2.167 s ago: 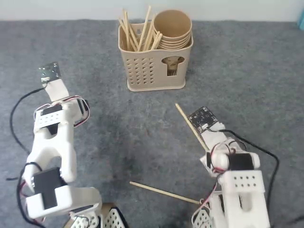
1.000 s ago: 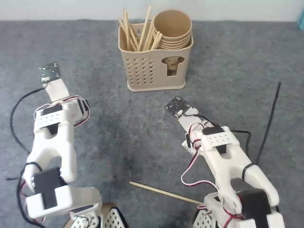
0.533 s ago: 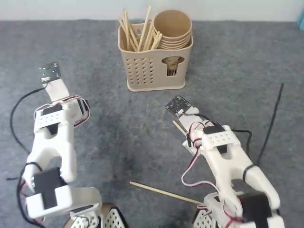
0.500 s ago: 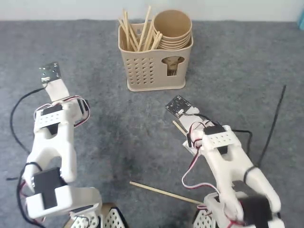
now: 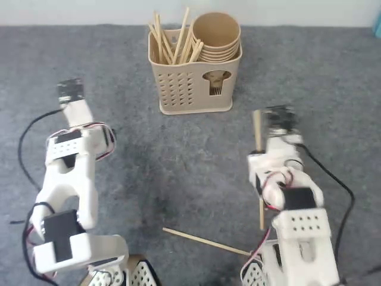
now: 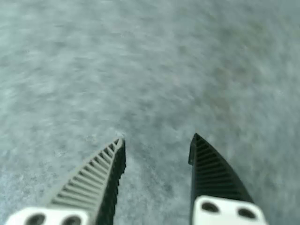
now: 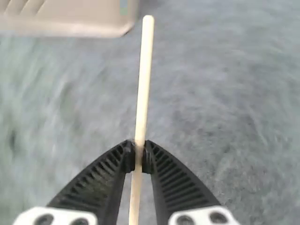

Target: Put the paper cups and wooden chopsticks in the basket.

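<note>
On my right gripper (image 7: 137, 151) the two fingers are pinched tight on a wooden chopstick (image 7: 144, 79), with the stick clamped right at their tips. The shorter part runs straight out ahead of the fingers, and its far end lies close to a bottom corner of the basket (image 7: 70, 21). The longer part passes back between the fingers towards the wrist.

From the high view I see that stick lying lengthwise along the right arm (image 5: 294, 205). One end points up the table and stops just short of the basket's front right corner. The other end pokes out beside the arm, lower down.

My left gripper (image 6: 157, 150) has its fingers spread apart, with only the grey carpet (image 6: 150, 70) between and below them. The left arm (image 5: 68, 173) sits on the left side of the table, well apart from the basket.

The basket stands upright at the back. A stack of paper cups (image 5: 216, 30) is in its right half and a bundle of chopsticks (image 5: 169, 42) leans in its left half. A loose chopstick (image 5: 205, 241) lies flat on the carpet between the two arm bases.
</note>
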You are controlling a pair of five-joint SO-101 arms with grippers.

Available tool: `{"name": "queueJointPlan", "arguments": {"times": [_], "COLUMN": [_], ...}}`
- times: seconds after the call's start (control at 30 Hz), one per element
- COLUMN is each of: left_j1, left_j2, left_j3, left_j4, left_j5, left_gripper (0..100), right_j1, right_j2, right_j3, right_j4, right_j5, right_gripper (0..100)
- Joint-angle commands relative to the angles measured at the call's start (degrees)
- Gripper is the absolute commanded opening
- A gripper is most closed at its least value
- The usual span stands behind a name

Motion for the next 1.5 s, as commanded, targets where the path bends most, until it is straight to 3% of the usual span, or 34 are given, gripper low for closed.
{"name": "queueJointPlan", "arguments": {"times": [0.0,0.1,0.23,0.47,0.63,0.83,0.97,1.03,1.23,1.47], "left_j1": [3.3,5.5,10.9,21.5,32.3,52.1,66.4,70.3,71.8,71.9], "left_j2": [-0.8,-0.8,-0.8,-2.3,-11.0,-24.9,-31.7,-34.1,-33.2,-23.0], "left_j3": [-2.8,-2.8,-2.8,-3.3,-3.7,0.6,8.7,10.9,14.7,14.7], "left_j4": [2.1,3.7,10.8,28.0,40.9,53.7,53.0,49.8,39.8,32.0], "left_j5": [-6.1,-11.1,-24.9,-45.5,-50.5,-50.9,-49.6,-45.7,-43.8,-43.7], "left_gripper": [21,21,21,21,21,21,16,13,14,21], "right_j1": [4.4,4.9,7.6,10.3,10.3,10.5,10.8,10.9,10.9,12.7], "right_j2": [-5.5,-7.3,-8.3,-8.3,-8.3,-8.3,-8.3,-8.3,-8.3,-8.7], "right_j3": [4.4,11.9,17.2,17.5,17.7,17.6,17.4,17.4,17.4,17.4], "right_j4": [-6.2,-12.8,-23.2,-24.6,-24.8,-24.8,-24.8,-24.8,-24.7,-24.7], "right_j5": [-5.5,-6.1,-6.0,-6.1,-6.1,-6.1,-6.1,-6.1,-6.1,-6.1], "right_gripper": [0.6,0.6,0.6,0.6,0.6,0.6,0.6,0.6,0.6,0.6]}}
